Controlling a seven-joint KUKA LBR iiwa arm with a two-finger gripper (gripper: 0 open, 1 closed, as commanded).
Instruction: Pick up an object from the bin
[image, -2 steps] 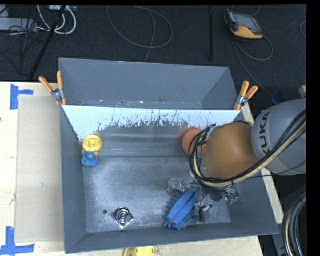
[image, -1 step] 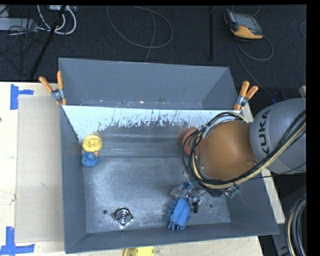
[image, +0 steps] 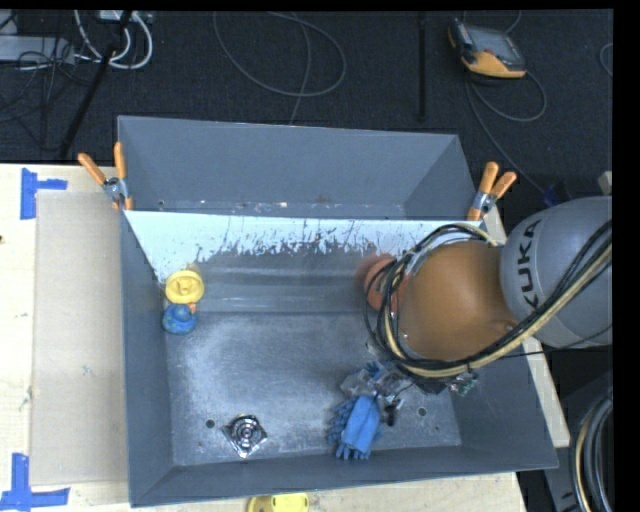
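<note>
Camera view shows the tool (image: 383, 392) low in the bin (image: 300, 170), right at the top end of a blue thing (image: 357, 428) that looks like a small brush. The blue thing lies on the bin floor at about 5 o'clock, near the front wall. One cannot tell if the tool is wide or narrow. The blue thing is not lifted yet, so the pick is left to do. Its long side runs from 1 o'clock to 7 o'clock, ragged end at 7.

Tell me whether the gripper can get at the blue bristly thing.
Probably yes: the gripper is right by the blue bristly thing, which lies uncovered on the bin floor.
</note>
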